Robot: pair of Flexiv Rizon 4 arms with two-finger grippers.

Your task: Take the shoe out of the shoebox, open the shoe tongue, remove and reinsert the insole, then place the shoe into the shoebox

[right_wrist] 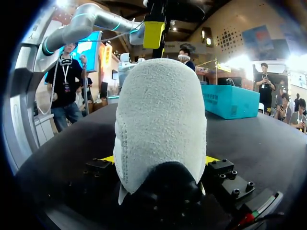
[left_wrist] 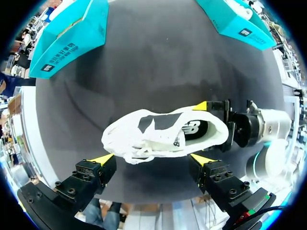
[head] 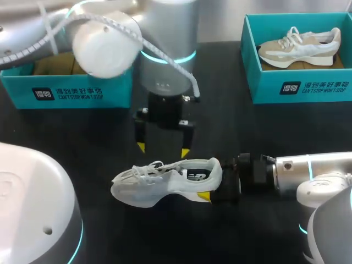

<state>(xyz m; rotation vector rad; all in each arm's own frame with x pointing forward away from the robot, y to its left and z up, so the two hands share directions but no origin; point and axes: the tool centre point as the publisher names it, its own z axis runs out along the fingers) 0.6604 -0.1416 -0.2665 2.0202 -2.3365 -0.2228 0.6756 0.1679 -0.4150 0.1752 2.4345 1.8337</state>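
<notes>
White shoe [head: 165,181] on or just over the black table [head: 99,143]; contact not discernible; toe pointing away from the right gripper. Right gripper [head: 213,180] pinching the shoe's heel, one yellow fingertip at each side. Left gripper [head: 163,149] above the shoe's midsection, fingers spread wide, clear of the shoe. Beyond the shoe, well apart: left-side shoebox [head: 71,93] and right-side shoebox [head: 297,88], the latter holding a second shoe [head: 300,47].
</notes>
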